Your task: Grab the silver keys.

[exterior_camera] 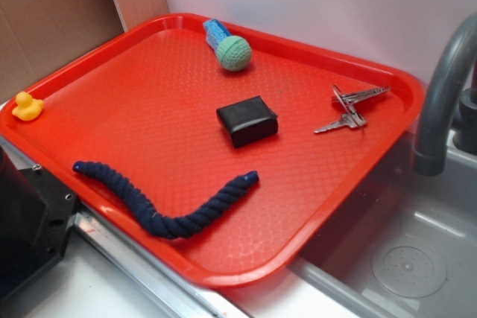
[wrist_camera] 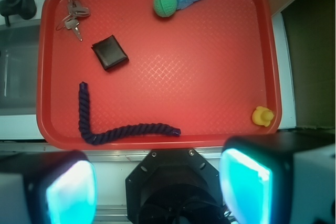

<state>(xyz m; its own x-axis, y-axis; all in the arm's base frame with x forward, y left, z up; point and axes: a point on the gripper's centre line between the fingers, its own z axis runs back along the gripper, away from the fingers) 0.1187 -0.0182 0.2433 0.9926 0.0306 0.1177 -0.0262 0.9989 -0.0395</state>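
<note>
The silver keys (exterior_camera: pixel 350 108) lie flat on the red tray (exterior_camera: pixel 112 57) near its right edge, right of the black box (exterior_camera: pixel 247 120). In the wrist view the keys (wrist_camera: pixel 74 14) sit at the tray's top left corner, far from my gripper (wrist_camera: pixel 157 187). The gripper is open and empty, its two cyan pads (wrist_camera: pixel 71 192) wide apart at the bottom of the wrist view, high above and behind the tray's near rim (wrist_camera: pixel 157 141). The gripper does not show in the exterior view.
On the tray lie a dark blue rope (exterior_camera: pixel 164 202), a green ball (exterior_camera: pixel 234 53) against a blue sponge (exterior_camera: pixel 215 31), and a yellow duck (exterior_camera: pixel 27 106). A grey faucet pipe (exterior_camera: pixel 441 91) and a sink (exterior_camera: pixel 417 258) stand right of the tray. The robot base (exterior_camera: pixel 26 221) is at the left.
</note>
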